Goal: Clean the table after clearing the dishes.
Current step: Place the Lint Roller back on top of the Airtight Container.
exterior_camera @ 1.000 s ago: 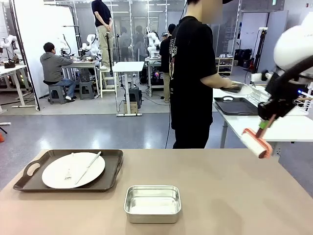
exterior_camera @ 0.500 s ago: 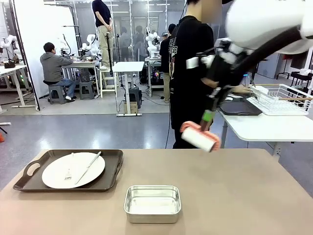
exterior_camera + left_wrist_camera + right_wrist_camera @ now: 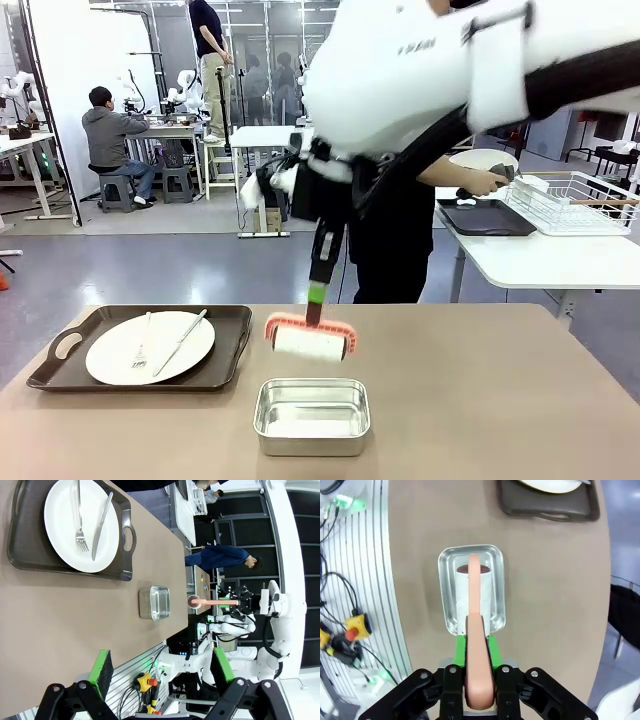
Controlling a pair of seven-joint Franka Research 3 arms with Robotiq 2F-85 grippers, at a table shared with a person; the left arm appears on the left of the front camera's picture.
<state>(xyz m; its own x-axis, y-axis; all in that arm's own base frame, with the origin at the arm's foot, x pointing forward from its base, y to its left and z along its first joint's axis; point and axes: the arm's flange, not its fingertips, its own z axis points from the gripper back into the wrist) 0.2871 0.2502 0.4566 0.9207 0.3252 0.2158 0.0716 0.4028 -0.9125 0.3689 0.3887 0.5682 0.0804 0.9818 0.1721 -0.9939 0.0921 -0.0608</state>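
Pink roller [image 3: 474,607] in right claw [image 3: 476,651], near steel pan [image 3: 497,587].

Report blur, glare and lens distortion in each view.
Front view: the right arm looms near the lens, bright and soft-edged; the roller looks crisp. Left wrist view: rolled sideways, the table edge bowed. Right wrist view: the steel pan rim gleams; table edges curve.

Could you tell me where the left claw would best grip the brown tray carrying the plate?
Probably the cut-out handle at the tray's left short end, from the left, one finger of the open left claw through the slot. That rim is thin and bare; the plate fills the middle.
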